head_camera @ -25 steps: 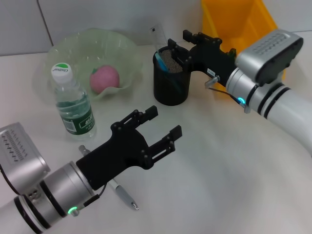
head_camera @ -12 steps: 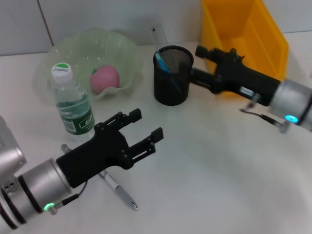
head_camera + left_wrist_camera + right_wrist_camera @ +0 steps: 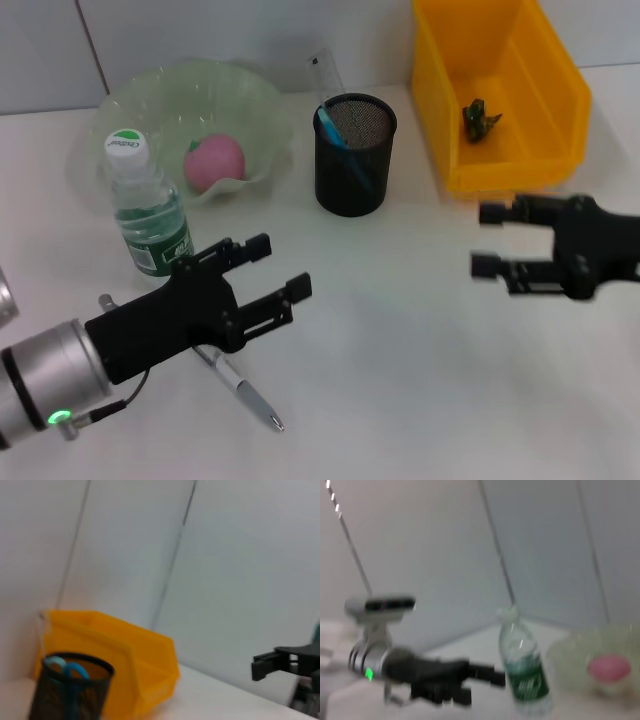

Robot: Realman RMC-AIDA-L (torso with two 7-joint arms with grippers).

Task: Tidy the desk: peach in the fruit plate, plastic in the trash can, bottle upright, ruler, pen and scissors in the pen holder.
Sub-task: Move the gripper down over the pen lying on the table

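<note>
- The pink peach (image 3: pixel 213 163) lies in the pale green, wavy-edged translucent fruit plate (image 3: pixel 150 100), where the task wants it.
- The clear plastic water bottle with a green label and white cap (image 3: pixel 147 215) stands upright just in front of that plate, so this step looks done.
- A crumpled green scrap of plastic (image 3: pixel 480 119) sits inside the yellow plastic bin (image 3: pixel 560 80) that serves as the trash can.
- The black mesh pen holder (image 3: pixel 354 153) stands between plate and bin; blue-handled scissors (image 3: pixel 331 127) and a clear ruler (image 3: pixel 325 72) stick up out of it.
- The silver pen (image 3: pixel 245 393) lies flat on the white surface (image 3: pixel 400 380), the one thing not yet put away.
- The left claw (image 3: pixel 268 283) hangs over bare table to the right of the pen's upper end, its fingers spread wide and empty, not yet lined up to come down on the pen.
- The right claw (image 3: pixel 492 256) hovers in front of the bin, well apart from the pen holder, fingers parted and holding nothing; being clear of the holder leaves room for the pen's delivery.
</note>
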